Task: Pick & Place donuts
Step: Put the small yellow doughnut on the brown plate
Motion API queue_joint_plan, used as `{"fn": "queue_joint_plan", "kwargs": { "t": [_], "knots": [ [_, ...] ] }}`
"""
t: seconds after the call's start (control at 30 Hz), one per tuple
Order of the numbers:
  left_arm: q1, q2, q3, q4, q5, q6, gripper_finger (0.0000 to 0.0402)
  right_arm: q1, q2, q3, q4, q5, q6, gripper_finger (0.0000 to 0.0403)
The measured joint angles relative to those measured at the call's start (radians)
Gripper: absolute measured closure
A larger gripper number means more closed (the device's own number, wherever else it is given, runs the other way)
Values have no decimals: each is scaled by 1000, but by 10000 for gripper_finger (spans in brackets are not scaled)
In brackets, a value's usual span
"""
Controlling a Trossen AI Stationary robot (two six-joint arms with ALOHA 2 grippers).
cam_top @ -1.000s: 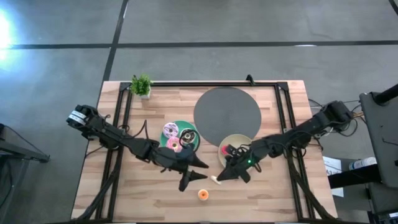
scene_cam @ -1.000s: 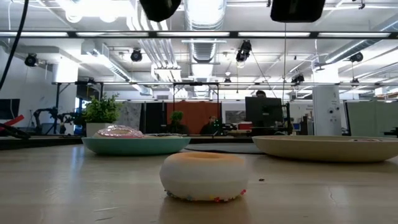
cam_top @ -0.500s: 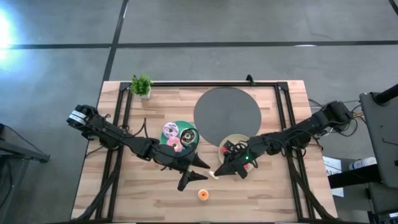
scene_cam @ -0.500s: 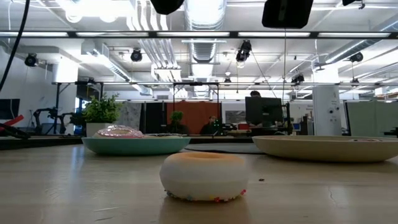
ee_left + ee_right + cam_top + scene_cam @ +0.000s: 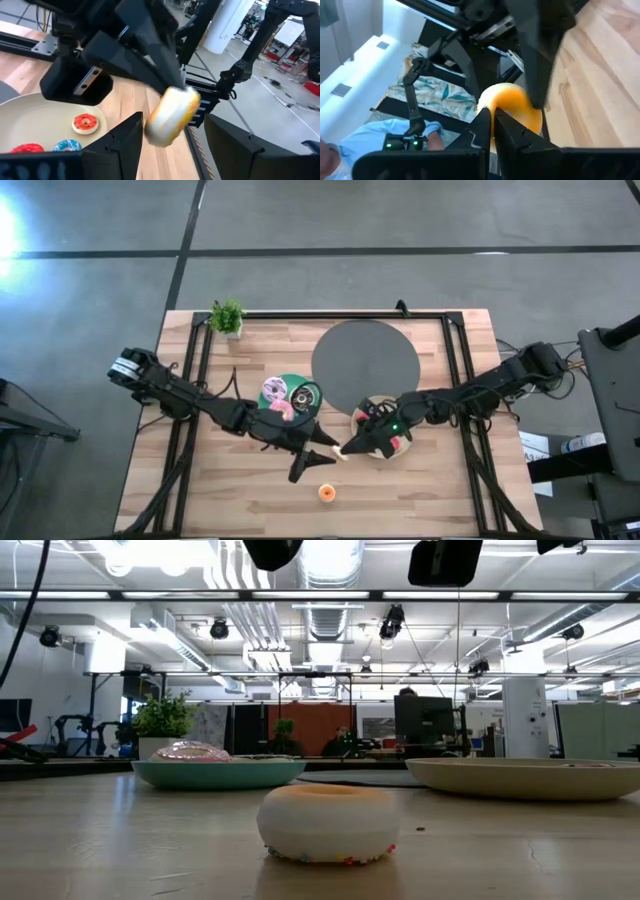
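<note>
My right gripper (image 5: 348,448) is shut on a small pale-yellow donut (image 5: 340,453) above the table's near middle, by the pale-yellow plate (image 5: 372,401). My left gripper (image 5: 318,458) is open just left of it; in the left wrist view the donut (image 5: 172,116) hovers ahead of its spread fingers without touching them. An orange-topped donut (image 5: 325,492) lies flat on the table near the front edge. The teal plate (image 5: 295,379) carries the lilac-white (image 5: 274,389), chocolate (image 5: 302,398) and pink (image 5: 280,412) donuts. Tiny donuts (image 5: 85,122) lie in the pale-yellow plate. My right gripper pinches the pale-yellow donut by its ring (image 5: 512,107) between the two fingers (image 5: 482,125). They come from the table's right, nearly level. The donut is lifted clear of the table and stands on edge at the fingertips.
A grey round mat (image 5: 365,363) lies at the far middle and a small potted plant (image 5: 228,317) at the far left corner. Black rails run along the table's left and right sides. In the low view the orange-topped donut (image 5: 328,823) sits before both plates.
My right gripper, holding the pale-yellow donut, has moved toward the table's far edge and left, closer to the open left gripper. The donut has travelled with it, clear of the table. The left gripper has stayed about where it was.
</note>
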State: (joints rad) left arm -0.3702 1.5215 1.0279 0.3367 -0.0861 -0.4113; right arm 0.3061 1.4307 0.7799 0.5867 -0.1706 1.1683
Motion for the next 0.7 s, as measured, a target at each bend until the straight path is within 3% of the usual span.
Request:
{"fn": "queue_joint_plan", "kwargs": {
  "t": [0.43, 0.7],
  "knots": [
    [30, 0, 4, 38, 21, 20, 220, -5, 8, 1, 21, -12, 7, 394],
    [33, 0, 2, -8, 40, -15, 302, -6, 15, 1, -19, 46, 2, 394]
  ]
}}
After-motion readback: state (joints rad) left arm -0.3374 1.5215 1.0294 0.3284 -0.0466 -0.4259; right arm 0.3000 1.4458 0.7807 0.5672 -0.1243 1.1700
